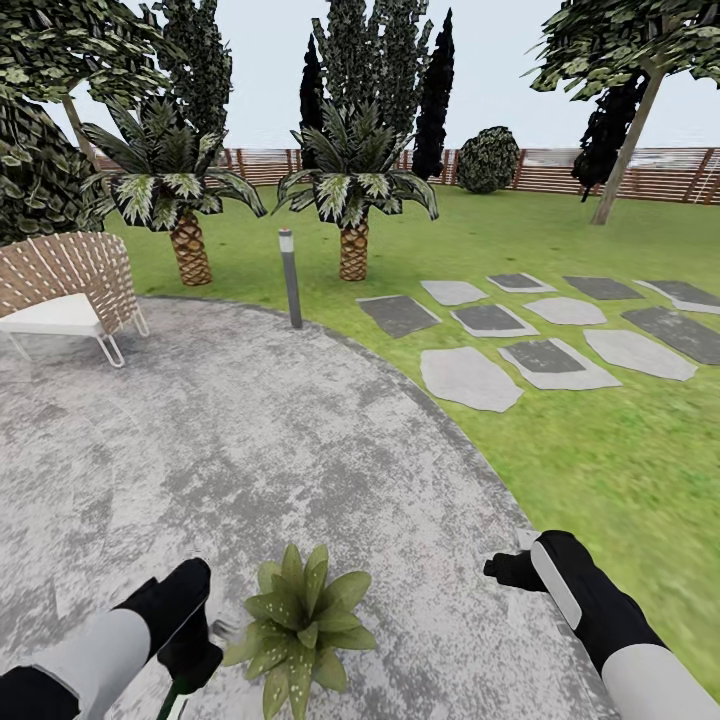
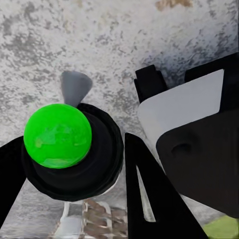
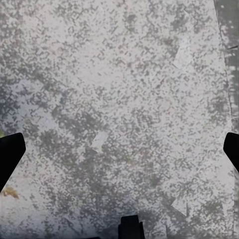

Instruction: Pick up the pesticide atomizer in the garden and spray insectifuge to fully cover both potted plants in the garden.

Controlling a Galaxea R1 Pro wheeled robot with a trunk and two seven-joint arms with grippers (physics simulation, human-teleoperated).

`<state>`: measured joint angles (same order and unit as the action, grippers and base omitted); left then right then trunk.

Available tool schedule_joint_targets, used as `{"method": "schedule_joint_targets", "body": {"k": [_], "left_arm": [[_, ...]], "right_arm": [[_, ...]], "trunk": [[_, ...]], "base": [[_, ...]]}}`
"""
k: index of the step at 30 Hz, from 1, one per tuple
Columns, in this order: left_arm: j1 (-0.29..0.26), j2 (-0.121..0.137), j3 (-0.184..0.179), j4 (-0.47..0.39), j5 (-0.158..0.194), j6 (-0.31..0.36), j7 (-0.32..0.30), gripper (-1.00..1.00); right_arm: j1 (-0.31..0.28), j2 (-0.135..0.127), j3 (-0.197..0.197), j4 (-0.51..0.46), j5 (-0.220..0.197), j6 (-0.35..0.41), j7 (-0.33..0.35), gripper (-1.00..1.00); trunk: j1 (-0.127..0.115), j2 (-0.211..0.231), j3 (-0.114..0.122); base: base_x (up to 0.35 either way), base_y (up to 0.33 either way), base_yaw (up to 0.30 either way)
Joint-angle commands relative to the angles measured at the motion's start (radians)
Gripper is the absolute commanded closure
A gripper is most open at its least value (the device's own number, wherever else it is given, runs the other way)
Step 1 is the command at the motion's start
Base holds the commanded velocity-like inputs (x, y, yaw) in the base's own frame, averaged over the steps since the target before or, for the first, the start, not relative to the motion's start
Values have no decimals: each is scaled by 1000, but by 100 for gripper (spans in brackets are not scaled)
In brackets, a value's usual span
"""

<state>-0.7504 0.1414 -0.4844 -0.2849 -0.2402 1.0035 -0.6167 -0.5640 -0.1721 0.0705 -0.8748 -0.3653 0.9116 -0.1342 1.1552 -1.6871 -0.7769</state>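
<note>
My left gripper (image 1: 195, 650) hangs low at the left, shut on the pesticide atomizer (image 1: 172, 702), of which a green sliver shows below the fingers. In the left wrist view the atomizer (image 2: 58, 135) shows end-on: a bright green cap in a black collar with a grey nozzle, held between the black fingers (image 2: 144, 194) of the left gripper (image 2: 74, 174). One potted plant (image 1: 300, 625), a rosette of speckled green leaves, stands on the stone patio (image 1: 250, 430) just right of that gripper; its pot is hidden. My right gripper (image 1: 505, 570) (image 3: 119, 149) is open and holds nothing, over bare stone.
A grey bollard lamp (image 1: 291, 278) stands at the patio's far edge. A wicker seat (image 1: 70, 285) sits at the left. Two palms (image 1: 185, 215) (image 1: 352, 200) rise behind. Flat stepping stones (image 1: 470, 378) lie in the lawn (image 1: 600, 460) at the right, with a wooden fence (image 1: 640, 172) beyond.
</note>
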Motion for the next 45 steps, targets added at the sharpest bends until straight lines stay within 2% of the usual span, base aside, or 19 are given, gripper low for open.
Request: {"method": "schedule_joint_targets", "body": {"k": [1,6,17,20,25,28,45], "left_arm": [[10,0,-1,-2,-12,1,-10,100],[40,-2,-1,2,-12,1,-13,100],[43,-2,1,4,-7,1,-15,100],[43,0,25,4,1,0,-18,100],[43,-2,116,3,2,0,-16,100],[43,-3,144,2,2,0,-15,100],[43,-4,149,0,1,0,-14,100]], "right_arm": [[-1,-1,4,-1,-11,3,-10,-100],[-1,-1,4,0,-10,3,-10,-100],[-1,-1,5,2,-9,3,-10,-100],[-1,-1,5,2,-9,3,-10,-100],[-1,-1,5,2,-9,3,-10,-100],[-1,-1,5,1,-9,2,-10,-100],[-1,0,5,0,-9,2,-10,-100]], "trunk": [[0,0,-1],[0,0,-1],[0,0,-1],[0,0,-1],[0,0,-1],[0,0,-1],[0,0,-5]], "base": [[0,0,0],[0,0,0],[0,0,0],[0,0,0],[0,0,0],[0,0,5],[-51,-55,53]]}}
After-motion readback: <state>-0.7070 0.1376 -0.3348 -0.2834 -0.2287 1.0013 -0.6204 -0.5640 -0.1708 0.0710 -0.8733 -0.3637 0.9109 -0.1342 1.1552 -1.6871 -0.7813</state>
